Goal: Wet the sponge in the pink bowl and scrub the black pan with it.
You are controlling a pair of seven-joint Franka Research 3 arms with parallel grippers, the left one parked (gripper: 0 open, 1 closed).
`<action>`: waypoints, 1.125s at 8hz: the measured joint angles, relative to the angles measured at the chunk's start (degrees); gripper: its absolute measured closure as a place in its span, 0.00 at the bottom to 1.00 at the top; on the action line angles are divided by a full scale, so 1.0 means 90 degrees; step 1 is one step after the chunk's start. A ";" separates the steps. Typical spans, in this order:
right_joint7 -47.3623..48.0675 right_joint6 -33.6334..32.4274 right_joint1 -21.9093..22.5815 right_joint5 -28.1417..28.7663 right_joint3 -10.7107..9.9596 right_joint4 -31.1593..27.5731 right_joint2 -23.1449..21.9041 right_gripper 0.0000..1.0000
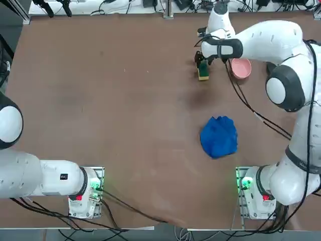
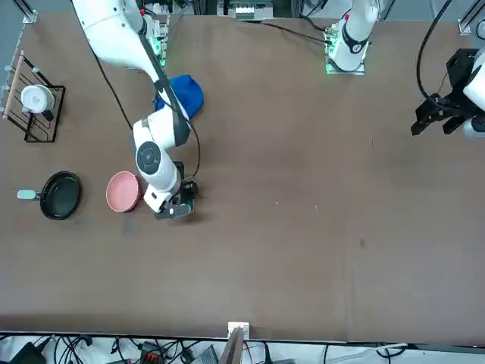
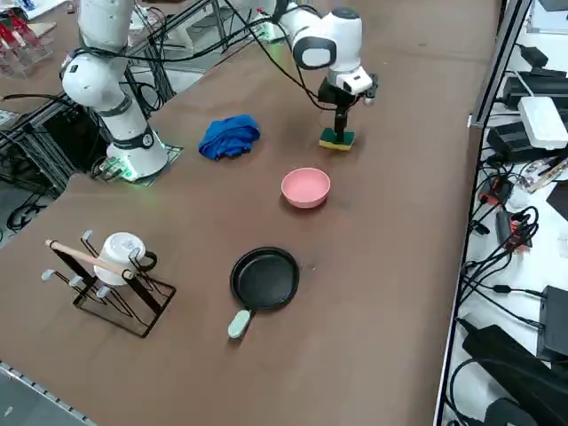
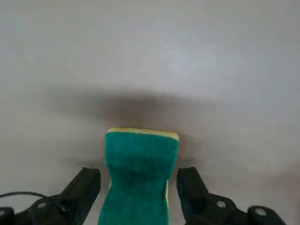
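Right gripper (image 4: 138, 187) hangs over the sponge (image 4: 138, 178), jaws spread wide, straddling its long sides, nothing grasped; sponge rests on the table at the pink bowl's (image 1: 241, 69) nine o'clock.

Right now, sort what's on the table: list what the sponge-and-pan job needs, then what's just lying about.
Needed for the job:
- sponge, lying on the table between the open fingers of the right pincer
- pink bowl
- black pan

Just lying about:
- blue cloth
- wire rack holding a white cup
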 joint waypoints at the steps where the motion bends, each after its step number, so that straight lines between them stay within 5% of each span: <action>1: 0.0001 0.0023 0.0035 0.0000 0.0000 0.0006 0.0063 0.00; 6: 0.0025 0.0092 0.0104 0.0003 -0.0008 0.0009 0.0266 0.05; 9: 0.0037 0.0142 0.0103 0.0003 -0.0040 0.0024 0.0319 0.35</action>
